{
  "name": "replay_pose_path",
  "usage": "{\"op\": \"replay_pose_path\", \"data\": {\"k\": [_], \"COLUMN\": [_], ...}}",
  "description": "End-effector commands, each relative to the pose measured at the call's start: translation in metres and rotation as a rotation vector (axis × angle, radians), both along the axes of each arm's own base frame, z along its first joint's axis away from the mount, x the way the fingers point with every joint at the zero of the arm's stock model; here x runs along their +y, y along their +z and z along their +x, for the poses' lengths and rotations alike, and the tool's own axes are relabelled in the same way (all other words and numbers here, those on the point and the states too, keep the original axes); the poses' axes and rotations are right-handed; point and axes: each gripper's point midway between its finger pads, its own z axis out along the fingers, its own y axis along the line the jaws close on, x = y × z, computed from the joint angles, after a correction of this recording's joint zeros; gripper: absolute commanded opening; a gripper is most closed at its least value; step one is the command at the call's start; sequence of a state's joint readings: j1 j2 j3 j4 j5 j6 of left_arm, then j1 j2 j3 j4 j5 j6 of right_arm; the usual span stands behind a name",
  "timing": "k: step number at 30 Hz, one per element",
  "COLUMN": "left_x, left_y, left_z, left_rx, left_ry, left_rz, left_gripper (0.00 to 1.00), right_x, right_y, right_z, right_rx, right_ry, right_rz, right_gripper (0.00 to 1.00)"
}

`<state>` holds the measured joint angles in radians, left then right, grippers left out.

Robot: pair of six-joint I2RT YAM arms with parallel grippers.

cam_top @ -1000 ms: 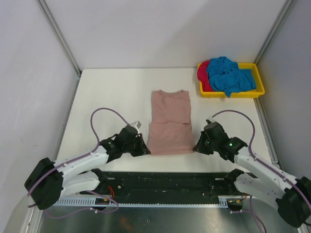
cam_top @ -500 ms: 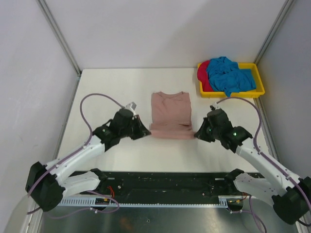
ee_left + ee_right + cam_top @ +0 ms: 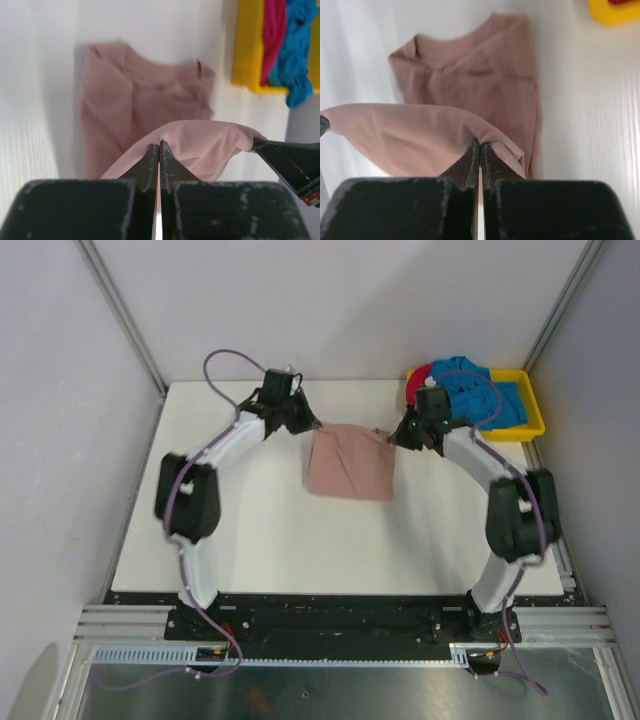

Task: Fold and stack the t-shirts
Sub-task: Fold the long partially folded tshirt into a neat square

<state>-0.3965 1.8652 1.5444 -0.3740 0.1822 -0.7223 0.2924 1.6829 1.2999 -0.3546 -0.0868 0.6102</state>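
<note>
Holding pink shirt (image 3: pixel 350 468): hem pinched tight in left fingers (image 3: pixel 148 165) and right fingers (image 3: pixel 468 167), stretched crosswise between them. Remainder lies on surface (image 3: pixel 250 530) beneath, collar just ahead of both.

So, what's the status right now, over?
Left gripper, right gripper: both shut on dusty pink cloth t-shirt, held edge raised above the flat rest. Yellow plastic tray aside, nothing blocking.

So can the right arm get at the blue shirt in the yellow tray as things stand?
Probably not yet. The right pincer is shut on an edge of the pink shirt. The blue shirt lies close by in the yellow tray with nothing between, so reach looks fine once it lets go.
</note>
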Motion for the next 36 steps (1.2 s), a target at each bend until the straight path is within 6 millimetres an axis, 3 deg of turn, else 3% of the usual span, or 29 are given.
{"op": "replay_pose_path", "data": {"k": [1, 4, 7, 10, 13, 17, 19, 26, 31, 33, 36], "left_x": [-0.005, -0.011, -0.02, -0.027, -0.023, -0.01, -0.002, 0.024, 0.048, 0.054, 0.06], "left_y": [-0.045, -0.061, -0.066, -0.08, -0.099, -0.116, -0.123, -0.131, -0.127, -0.116, -0.098], "left_z": [0.064, 0.101, 0.128, 0.132, 0.12, 0.09, 0.07, -0.014, -0.074, -0.088, -0.094], "left_rx": [0.019, -0.004, -0.035, -0.014, 0.045, 0.114, 0.149, 0.214, 0.237, 0.213, 0.167], "left_ry": [-0.033, -0.036, -0.054, -0.077, -0.06, -0.023, -0.006, 0.034, 0.053, 0.052, 0.05], "left_rz": [0.002, -0.009, -0.041, -0.067, -0.06, -0.007, 0.017, 0.078, 0.104, 0.104, 0.096], "left_gripper": [0.0, 0.0, 0.0, 0.0, 0.0, 0.0, 0.0, 0.0, 0.0, 0.0, 0.0], "right_x": [0.004, 0.007, 0.006, 0.004, 0.005, 0.009, 0.009, 0.014, 0.022, 0.022, 0.023], "right_y": [-0.038, -0.063, -0.081, -0.094, -0.105, -0.121, -0.135, -0.148, -0.128, -0.112, -0.08], "right_z": [0.076, 0.116, 0.14, 0.15, 0.146, 0.121, 0.098, 0.013, -0.043, -0.052, -0.049], "right_rx": [-0.03, -0.005, 0.031, 0.065, 0.091, 0.136, 0.174, 0.268, 0.262, 0.237, 0.155], "right_ry": [0.001, -0.013, -0.044, -0.066, -0.064, -0.043, -0.042, -0.018, 0.018, 0.015, 0.007], "right_rz": [0.033, 0.056, 0.064, 0.043, 0.017, -0.02, -0.024, -0.055, -0.108, -0.106, -0.089], "right_gripper": [0.0, 0.0, 0.0, 0.0, 0.0, 0.0, 0.0, 0.0, 0.0, 0.0, 0.0]}}
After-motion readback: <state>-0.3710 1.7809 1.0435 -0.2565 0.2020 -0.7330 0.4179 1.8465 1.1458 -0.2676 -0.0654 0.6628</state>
